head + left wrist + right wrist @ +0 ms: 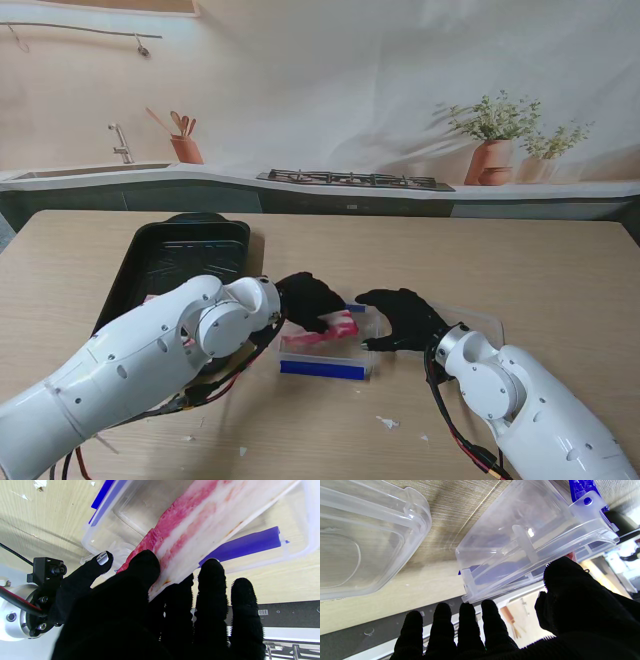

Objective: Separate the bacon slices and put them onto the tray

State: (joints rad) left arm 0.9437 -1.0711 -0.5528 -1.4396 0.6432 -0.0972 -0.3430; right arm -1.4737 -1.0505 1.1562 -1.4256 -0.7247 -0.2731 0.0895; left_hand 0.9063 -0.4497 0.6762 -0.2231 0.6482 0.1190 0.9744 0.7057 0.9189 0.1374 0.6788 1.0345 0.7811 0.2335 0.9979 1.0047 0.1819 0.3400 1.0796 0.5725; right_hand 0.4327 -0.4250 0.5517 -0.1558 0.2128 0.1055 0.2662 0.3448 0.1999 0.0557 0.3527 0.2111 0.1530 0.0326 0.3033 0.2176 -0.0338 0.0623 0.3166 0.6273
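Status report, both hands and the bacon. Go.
Left hand shut on bacon slice over clear container. Right hand open, bracing container. Black tray left, path unobstructed.

A pale wood-grain table [560, 270] spreads out in front of me, filling the lower part of the stand's view. On its left side, farther from me, a black tray [190, 255] lies flat, its long side angled toward my left arm. Near the middle of the table sits a clear plastic container [325, 352] with blue clips [322, 369] on its sides. Just to its right, a clear plastic lid [480, 325] lies flat on the wood, close beside the container but apart from it in my right wrist view. Nearer to me, a few small white scraps [387, 423] dot the bare tabletop.
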